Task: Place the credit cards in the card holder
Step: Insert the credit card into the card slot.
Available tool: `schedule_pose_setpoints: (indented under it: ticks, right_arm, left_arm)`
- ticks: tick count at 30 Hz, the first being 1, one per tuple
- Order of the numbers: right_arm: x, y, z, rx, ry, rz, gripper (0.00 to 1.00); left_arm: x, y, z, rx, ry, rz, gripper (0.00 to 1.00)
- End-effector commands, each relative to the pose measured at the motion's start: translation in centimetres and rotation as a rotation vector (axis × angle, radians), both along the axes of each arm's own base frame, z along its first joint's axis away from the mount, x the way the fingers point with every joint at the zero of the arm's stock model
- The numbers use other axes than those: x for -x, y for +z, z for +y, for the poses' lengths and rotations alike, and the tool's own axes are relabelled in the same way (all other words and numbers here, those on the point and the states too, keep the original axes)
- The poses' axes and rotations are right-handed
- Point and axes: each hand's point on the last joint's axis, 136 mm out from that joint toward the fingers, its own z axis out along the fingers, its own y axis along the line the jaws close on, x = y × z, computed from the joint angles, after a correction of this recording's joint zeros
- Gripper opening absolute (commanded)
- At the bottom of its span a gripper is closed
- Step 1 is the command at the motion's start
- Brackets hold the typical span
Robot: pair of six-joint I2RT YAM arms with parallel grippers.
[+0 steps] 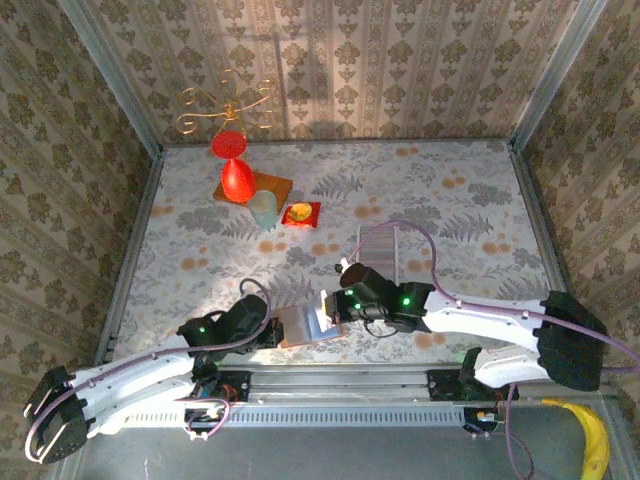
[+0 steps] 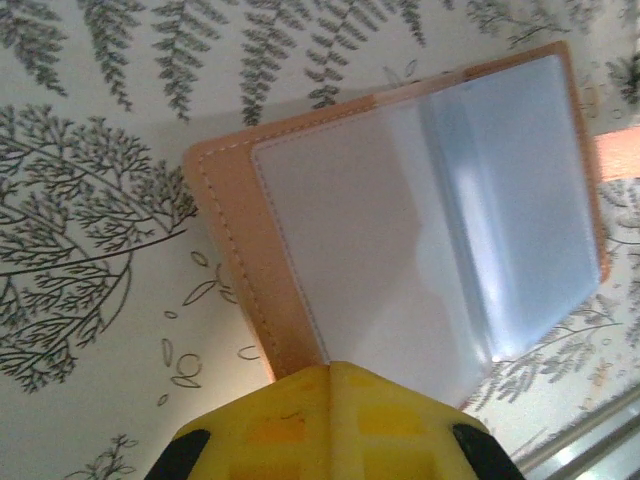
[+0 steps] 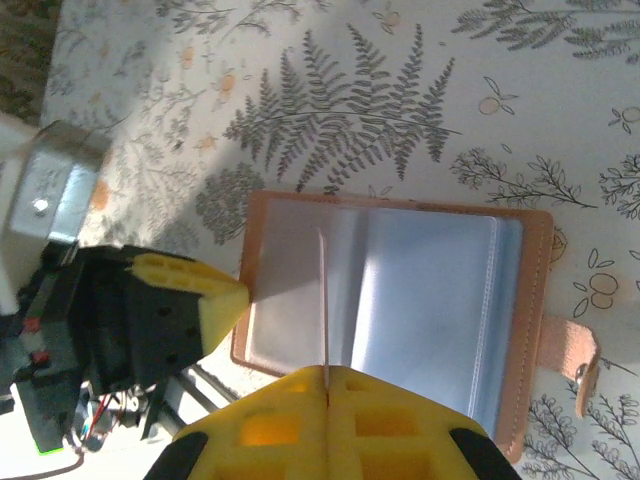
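Observation:
The card holder point(image 1: 300, 326) lies open on the table near the front edge, a tan wallet with clear sleeves point(image 3: 430, 300) facing up. My left gripper point(image 1: 272, 330) is shut on the holder's near-left edge point(image 2: 290, 340), its yellow fingertips point(image 2: 330, 375) pressed together over the sleeve. From the right, my right gripper point(image 1: 336, 306) is shut on one credit card point(image 3: 325, 290). The card shows edge-on and stands upright over the open holder's right half. In the right wrist view the left gripper point(image 3: 236, 296) touches the holder's left rim.
A clear ribbed tray point(image 1: 400, 255) lies behind the right arm. At the back left stand a red vase point(image 1: 236, 178), a pale cup point(image 1: 262, 210), a wooden board point(image 1: 272, 186) and a small red tile point(image 1: 302, 213). A banana point(image 1: 592, 440) lies off the table, front right.

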Motion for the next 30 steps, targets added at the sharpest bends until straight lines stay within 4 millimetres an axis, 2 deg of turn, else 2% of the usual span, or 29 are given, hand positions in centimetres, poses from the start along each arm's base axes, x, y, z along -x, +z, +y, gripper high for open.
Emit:
schedule_pose_setpoints:
  ticks: [1, 10, 22, 30]
  right_arm:
    - [-1.0, -0.4, 0.7, -0.049, -0.094, 0.000, 0.00]
    - [-0.7, -3.1, 2.8, -0.042, -0.092, 0.047, 0.00]
    - [-1.4, -5.5, 2.2, -0.026, -0.196, 0.056, 0.00]
    - [-1.4, -6.5, 2.6, -0.020, -0.209, 0.070, 0.00]
  left_arm:
    - [0.0, -1.0, 1.0, -0.049, 0.019, 0.002, 0.03]
    - [-0.7, -1.4, 1.4, -0.064, 0.041, -0.027, 0.05]
    - [-0.6, -1.6, 1.4, -0.069, 0.033, -0.014, 0.05]
    - [-0.6, -1.5, 1.2, -0.055, 0.034, -0.014, 0.05]
